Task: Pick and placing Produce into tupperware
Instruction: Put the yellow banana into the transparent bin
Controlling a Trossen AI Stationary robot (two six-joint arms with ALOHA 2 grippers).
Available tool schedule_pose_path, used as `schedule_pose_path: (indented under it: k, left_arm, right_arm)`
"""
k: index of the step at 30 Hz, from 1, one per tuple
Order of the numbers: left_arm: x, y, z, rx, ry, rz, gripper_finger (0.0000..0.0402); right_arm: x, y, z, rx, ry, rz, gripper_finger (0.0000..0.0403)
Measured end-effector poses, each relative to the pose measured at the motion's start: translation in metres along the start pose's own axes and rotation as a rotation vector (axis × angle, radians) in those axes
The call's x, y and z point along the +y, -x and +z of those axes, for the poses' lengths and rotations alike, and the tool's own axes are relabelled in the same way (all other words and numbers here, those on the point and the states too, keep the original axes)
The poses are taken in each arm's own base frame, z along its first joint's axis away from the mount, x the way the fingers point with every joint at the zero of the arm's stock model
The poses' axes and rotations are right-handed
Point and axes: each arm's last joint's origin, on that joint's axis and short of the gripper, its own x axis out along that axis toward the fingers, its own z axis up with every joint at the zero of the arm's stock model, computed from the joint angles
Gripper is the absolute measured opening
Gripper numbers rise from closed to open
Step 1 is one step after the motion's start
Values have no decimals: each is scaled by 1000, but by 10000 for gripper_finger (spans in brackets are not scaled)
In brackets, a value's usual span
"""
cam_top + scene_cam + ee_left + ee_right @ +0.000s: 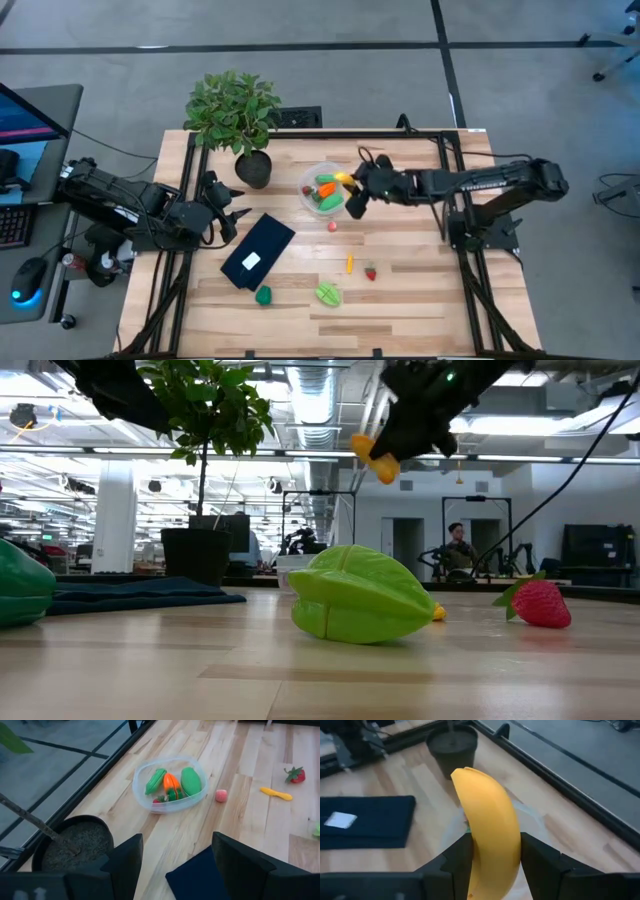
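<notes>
A: Starting left of the tupperware (325, 188): the left gripper (232, 213) waits beyond the potted plant (237, 115), jaws parted and empty, facing the container from across the bench (420, 280). Looks parked there to leave the lane clear.

B: And nearer the front edge than the container?

A: The dark flat rectangle (258, 250) with its white label, then a small dark-green piece (263, 295), then the ribbed light-green piece (329, 293). Moving on, a tiny pink ball (332, 226) just beside the tupperware, a thin yellow-orange piece (350, 264) and a strawberry (371, 271), the last two well apart from the container, all waiting their turn.

B: What's inside it?

A: Two green pieces, an orange one (171, 782) and a little red one.

B: Now the action!

A: The right gripper (357, 190) hangs at the tupperware's right rim, jaws clamped on the banana (487, 827). It's pinched across its middle, tip pointing out ahead, well above the bench, so I'd guess it can drop in over the wall once the jaws let go.
</notes>
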Motion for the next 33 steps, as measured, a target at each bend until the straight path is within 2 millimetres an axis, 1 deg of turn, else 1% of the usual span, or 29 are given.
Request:
schedule_pose_path:
  k: [4, 8, 13, 19, 21, 26, 33]
  left_arm:
    - [-1, 0, 2, -15, 13, -6, 229]
    - [-2, 0, 5, -41, 38, -19, 229]
    - [-4, 0, 9, -81, 102, -36, 229]
    - [-7, 1, 16, -131, 202, -66, 229]
    - [-7, 1, 18, -145, 226, -74, 229]
    - [-11, 0, 22, -179, 263, -81, 229]
    - [-20, -9, 26, -202, 278, -65, 229]
  right_arm:
    - [-11, -18, 5, -9, 16, 13, 149]
    - [-20, -41, 4, 3, 40, 49, 154]
    - [-30, -70, -2, 36, 73, 103, 150]
    - [-45, -95, -11, 86, 110, 143, 152]
    - [-51, -100, -11, 82, 116, 156, 154]
    - [-64, -102, -9, 76, 177, 163, 153]
    - [-74, -104, -8, 63, 271, 205, 150]
